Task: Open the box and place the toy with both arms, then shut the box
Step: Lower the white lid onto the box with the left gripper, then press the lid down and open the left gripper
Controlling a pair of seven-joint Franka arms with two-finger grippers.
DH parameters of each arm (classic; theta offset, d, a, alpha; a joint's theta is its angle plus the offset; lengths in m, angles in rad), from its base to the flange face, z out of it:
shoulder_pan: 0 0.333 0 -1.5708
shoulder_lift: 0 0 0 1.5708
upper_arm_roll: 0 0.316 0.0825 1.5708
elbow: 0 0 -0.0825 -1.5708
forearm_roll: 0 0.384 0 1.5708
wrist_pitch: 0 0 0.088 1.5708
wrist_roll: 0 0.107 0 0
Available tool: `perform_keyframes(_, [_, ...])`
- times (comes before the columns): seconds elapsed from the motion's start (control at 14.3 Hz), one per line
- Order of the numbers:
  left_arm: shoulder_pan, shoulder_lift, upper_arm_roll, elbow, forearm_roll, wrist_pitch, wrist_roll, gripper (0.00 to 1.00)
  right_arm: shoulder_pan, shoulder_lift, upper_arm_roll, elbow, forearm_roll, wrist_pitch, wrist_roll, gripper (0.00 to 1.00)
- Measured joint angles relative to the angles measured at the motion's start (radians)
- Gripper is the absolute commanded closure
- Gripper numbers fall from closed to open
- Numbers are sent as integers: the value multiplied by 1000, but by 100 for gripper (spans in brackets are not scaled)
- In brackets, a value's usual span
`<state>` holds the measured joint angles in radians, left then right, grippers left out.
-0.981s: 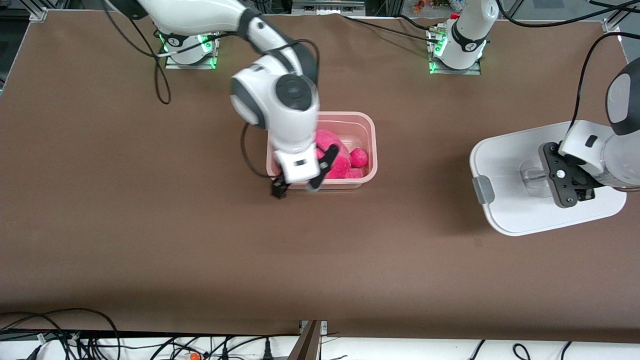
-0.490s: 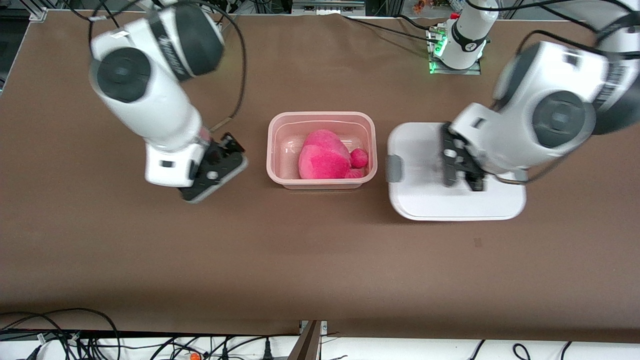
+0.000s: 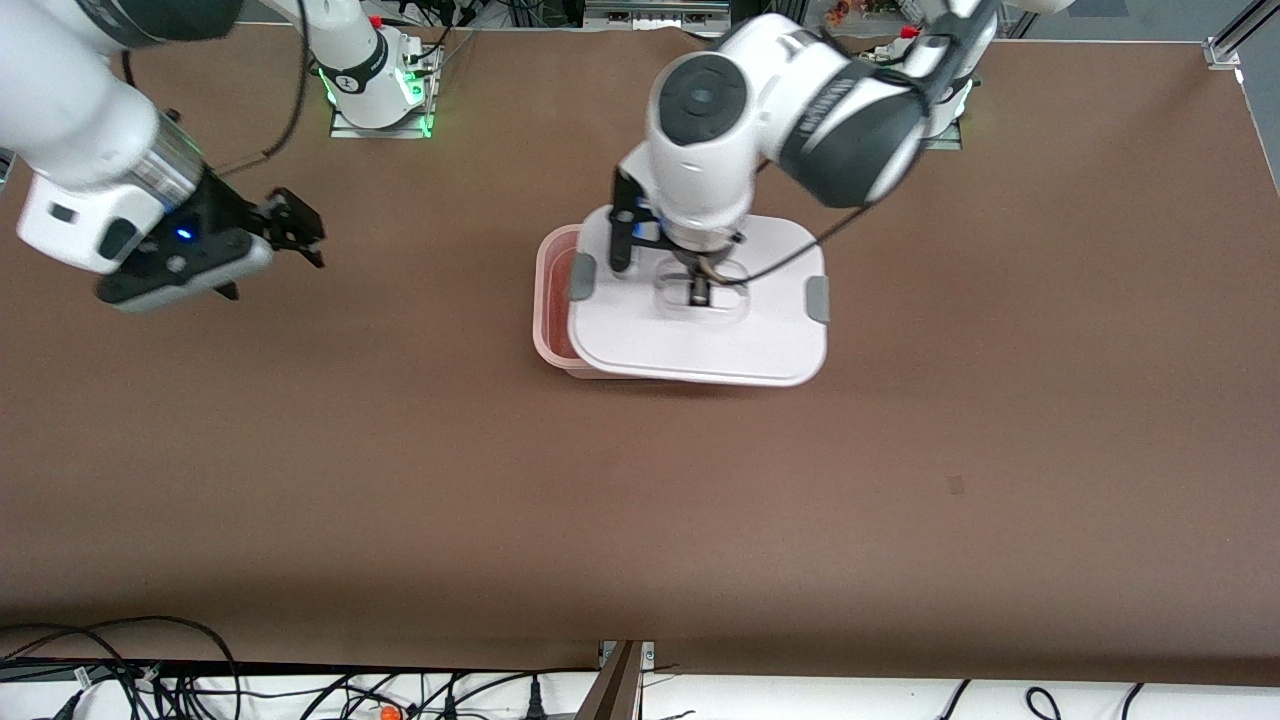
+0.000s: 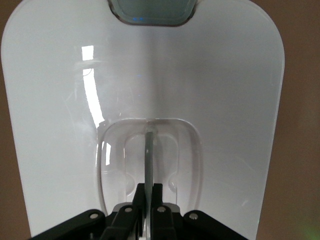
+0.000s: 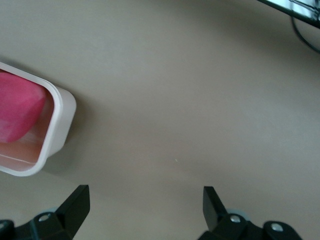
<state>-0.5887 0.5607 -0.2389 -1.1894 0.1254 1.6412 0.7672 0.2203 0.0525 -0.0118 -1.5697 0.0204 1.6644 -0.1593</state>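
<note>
The box (image 3: 547, 318), a pale pink tub, stands mid-table. The white lid (image 3: 760, 345) with grey clips (image 3: 582, 277) hangs over it, shifted toward the left arm's end, so the tub's end toward the right arm shows. My left gripper (image 3: 699, 291) is shut on the lid's centre handle (image 4: 149, 150); the wrist view shows it (image 4: 149, 192) pinching that thin rib over the lid (image 4: 225, 100). The pink toy (image 5: 17, 107) lies inside the box (image 5: 59, 125); the lid hides it in the front view. My right gripper (image 3: 296, 226) is open and holds nothing (image 5: 145, 194), over bare table toward the right arm's end.
Brown table cloth (image 3: 640, 500) all round the box. The arms' bases (image 3: 378, 90) stand along the table's edge farthest from the front camera. Cables (image 3: 120, 660) lie past the edge nearest to that camera.
The left arm has carried the lid, already held in the air, from its own end to over the box. The right arm has drawn away from the box toward its own end, fingers open throughout.
</note>
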Motion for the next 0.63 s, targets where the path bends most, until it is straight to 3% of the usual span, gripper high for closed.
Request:
perform_keyframes(0.21, [-74,38,1,-26,15,69,-135,100,-46,-48,-11,-31,13,-44,29,0])
perform_keyframes(0.63, [-118,104,5,-37,73,86,-177,100,-57,-49,-27,-32,15,-114,93,0])
